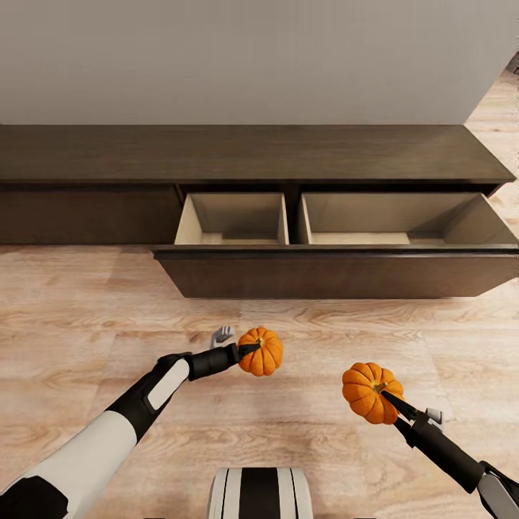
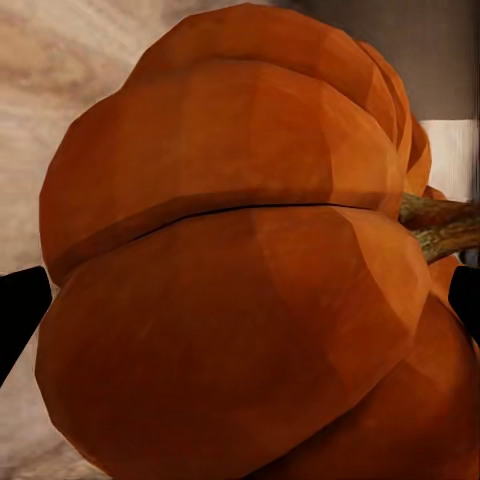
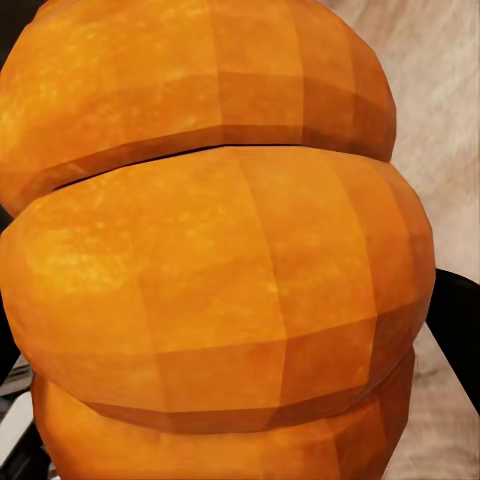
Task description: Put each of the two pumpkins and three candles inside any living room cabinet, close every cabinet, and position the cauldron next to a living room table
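At the left of the head view, the left arm reaches forward over the pale wood floor (image 1: pixel 86 303), and the left gripper (image 1: pixel 249 351) is clamped on a pumpkin (image 1: pixel 261 351), held clear of the floor in front of the cabinet (image 1: pixel 245 153). In the left wrist view that same pumpkin (image 2: pixel 240 270) sits very close to the lens, its brownish stem (image 2: pixel 440 225) poking out to one side and a dark fingertip (image 2: pixel 18 315) showing at each edge of it. Beyond the arm, the long dark cabinet runs along the grey wall; its wide drawer (image 1: pixel 339 274) stands pulled open, showing two tan compartments side by side, divided by a dark partition. Further right, the right gripper (image 1: pixel 393 401) is closed on the second pumpkin (image 1: pixel 370 391), which hangs above the floor, a little nearer the robot than the first and well apart from it. The right wrist view shows this second pumpkin (image 3: pixel 220 260) close up, its ribbed orange skin pressed between dark fingers (image 3: pixel 455 330) at the edges.
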